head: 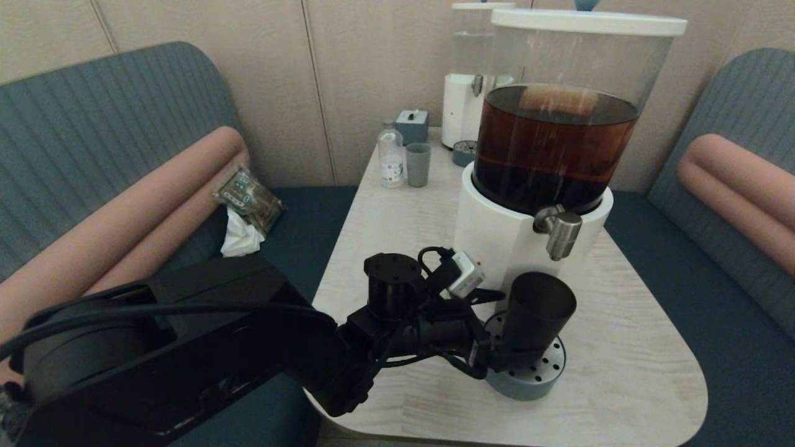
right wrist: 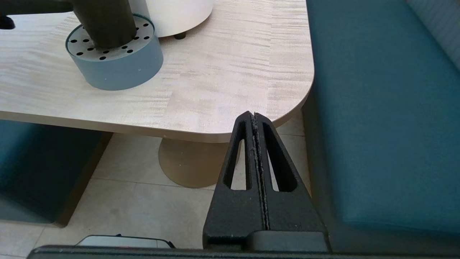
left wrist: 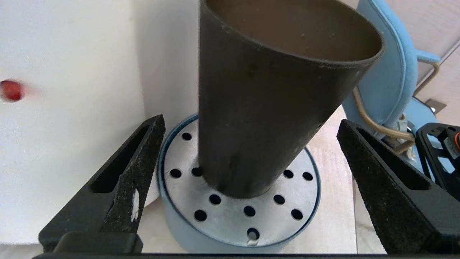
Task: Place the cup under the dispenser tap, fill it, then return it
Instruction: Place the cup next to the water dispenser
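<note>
The dark cup stands upright on the round perforated drip tray, right below the steel dispenser tap. No stream shows under the tap. My left gripper is low at the cup's left side and open. Its fingers stand wide on either side of the cup with a gap on both sides. My right gripper is shut on nothing, parked below the table's near right corner.
The big brown-liquid dispenser with its white base rises just behind the tray. At the far end stand a smaller clear-liquid dispenser, a grey-green cup and a bottle. Teal benches flank the table.
</note>
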{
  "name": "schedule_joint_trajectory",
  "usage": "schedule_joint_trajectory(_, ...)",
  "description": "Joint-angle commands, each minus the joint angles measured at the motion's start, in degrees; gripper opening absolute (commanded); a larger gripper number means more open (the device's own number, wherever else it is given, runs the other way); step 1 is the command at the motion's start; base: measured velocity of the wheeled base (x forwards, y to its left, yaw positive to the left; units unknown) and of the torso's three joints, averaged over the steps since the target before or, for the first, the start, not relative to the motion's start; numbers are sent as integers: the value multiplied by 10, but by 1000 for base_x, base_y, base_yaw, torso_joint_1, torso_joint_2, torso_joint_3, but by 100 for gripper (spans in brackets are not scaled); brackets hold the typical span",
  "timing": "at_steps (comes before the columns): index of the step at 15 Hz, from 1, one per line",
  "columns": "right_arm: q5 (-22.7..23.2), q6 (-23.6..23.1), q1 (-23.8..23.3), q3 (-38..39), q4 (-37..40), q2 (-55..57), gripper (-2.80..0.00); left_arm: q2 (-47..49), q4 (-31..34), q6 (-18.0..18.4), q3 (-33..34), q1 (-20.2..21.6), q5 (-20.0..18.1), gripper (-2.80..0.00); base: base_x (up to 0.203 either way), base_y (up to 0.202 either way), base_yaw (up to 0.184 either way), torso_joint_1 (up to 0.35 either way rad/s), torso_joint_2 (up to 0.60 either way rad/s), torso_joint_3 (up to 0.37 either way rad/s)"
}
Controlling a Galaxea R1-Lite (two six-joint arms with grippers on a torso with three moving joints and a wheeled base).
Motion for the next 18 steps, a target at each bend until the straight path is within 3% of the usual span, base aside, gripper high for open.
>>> schedule_joint_trajectory(1, 0, 0, 0, 0, 0, 0, -280, 2, -6, 1, -2, -3, -1, 0, 0, 0, 0, 0, 0, 0)
schedule_joint_trajectory(18, 0, 0, 0, 0, 0, 0, -280, 42, -15, -1, -68, -25, 22, 0, 0, 0, 0, 0, 0, 0)
